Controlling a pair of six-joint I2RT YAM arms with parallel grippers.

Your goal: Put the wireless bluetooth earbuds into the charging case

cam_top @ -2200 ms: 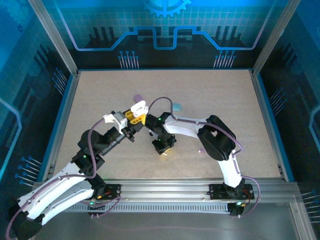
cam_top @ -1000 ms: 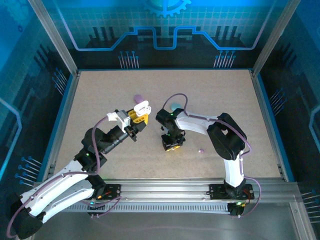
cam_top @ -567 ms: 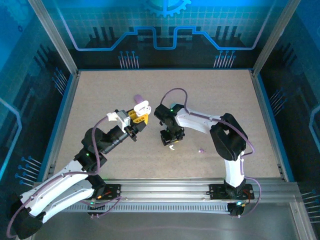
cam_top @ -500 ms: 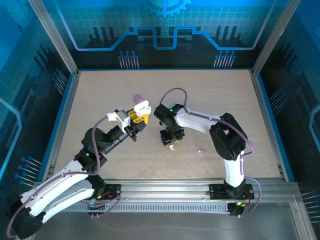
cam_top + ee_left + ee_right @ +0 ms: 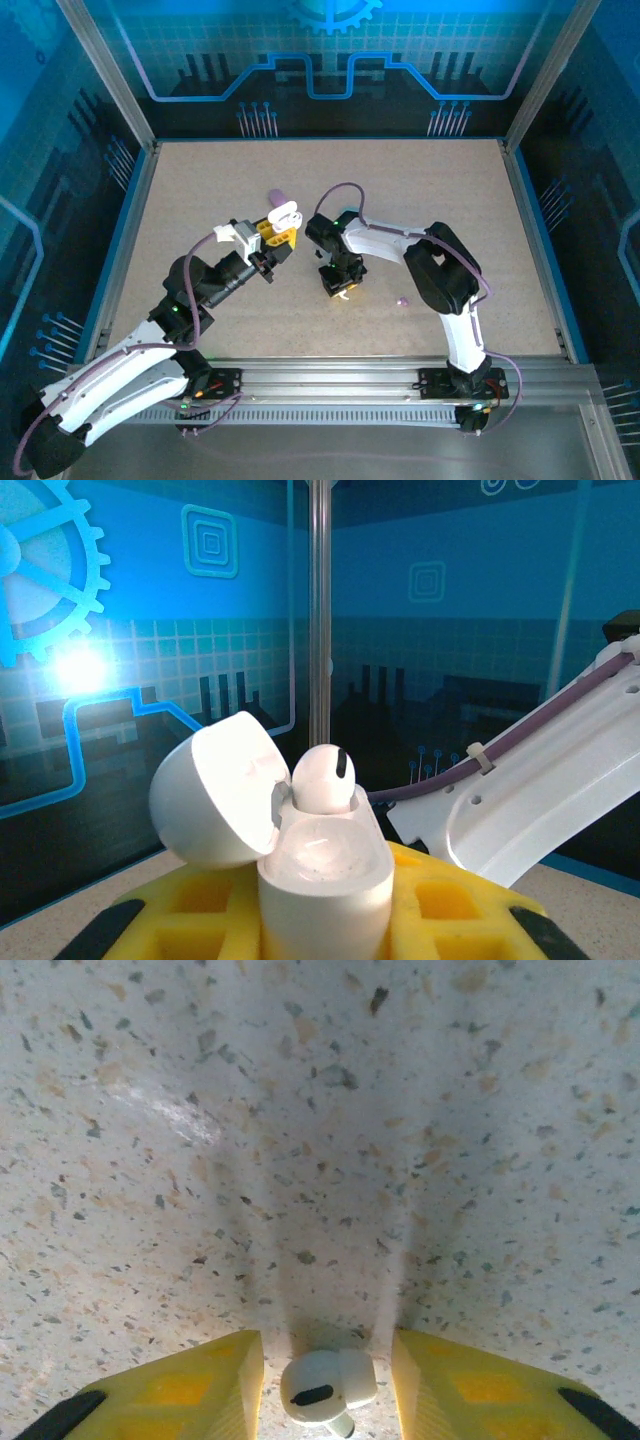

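Note the left gripper clamped on the case, with yellow fingers against both flanks. Expect the finger roots and the case base to be cut off by the bottom edge of the left wrist view. Read the lid as hinged open to the left, with one seated earbud upright in the rear well. Treat the depth of the front well as hard to make out.

Locate the right gripper pointing down at the table, jaws narrowly parted. Find the loose earbud between the pads, with a slim gap on each side, ungripped. Note its stem tip cut off at the frame edge.

From above, find a tiny purple object lying to the right, apart from both grippers. Beyond the case, note a purple object, too small to identify.
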